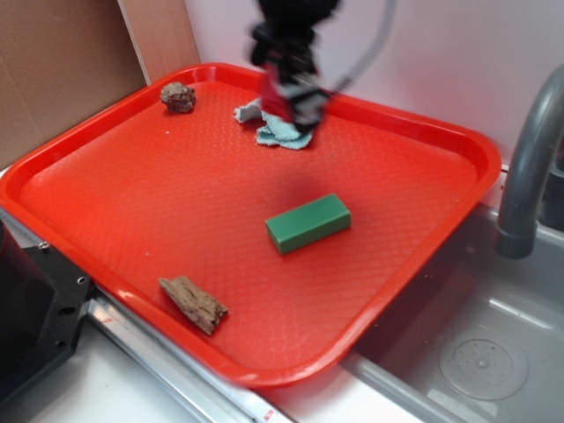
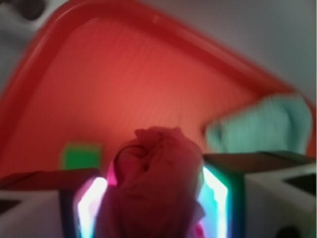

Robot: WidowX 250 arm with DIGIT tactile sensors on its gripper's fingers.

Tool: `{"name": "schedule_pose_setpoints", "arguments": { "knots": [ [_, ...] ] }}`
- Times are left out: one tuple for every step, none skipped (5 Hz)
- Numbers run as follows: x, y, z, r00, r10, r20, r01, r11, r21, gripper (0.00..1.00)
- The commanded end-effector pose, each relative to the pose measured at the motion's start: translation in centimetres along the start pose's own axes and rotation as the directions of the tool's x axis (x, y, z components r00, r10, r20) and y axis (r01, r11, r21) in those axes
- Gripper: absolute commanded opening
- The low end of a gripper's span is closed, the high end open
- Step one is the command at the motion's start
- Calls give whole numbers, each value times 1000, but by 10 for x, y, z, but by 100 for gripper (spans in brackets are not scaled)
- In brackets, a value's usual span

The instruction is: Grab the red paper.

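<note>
The red paper [image 2: 153, 183], a rounded wad without clear long axis, sits clamped in the tool [image 2: 153, 198].

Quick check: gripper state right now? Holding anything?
Gripper: shut on the red paper, which sits between its fingers in the wrist view, above the cloth at the back of the tray.
</note>
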State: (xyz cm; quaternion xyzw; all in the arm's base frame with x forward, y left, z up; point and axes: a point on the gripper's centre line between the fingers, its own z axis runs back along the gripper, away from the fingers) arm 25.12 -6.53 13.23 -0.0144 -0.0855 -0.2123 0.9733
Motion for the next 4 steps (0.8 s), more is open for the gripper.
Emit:
{"name": "schedule_pose_setpoints", "arguments": {
  "knots": [
    [-36,3,115,959,275,-69,-274,961,27,0],
    [-30,16,117,947,309,-85,-310,951,6,0],
    [-30,17,112,936,328,-125,-324,945,51,0],
    [-27,14,111,936,333,-113,-328,943,62,0]
  ]
}}
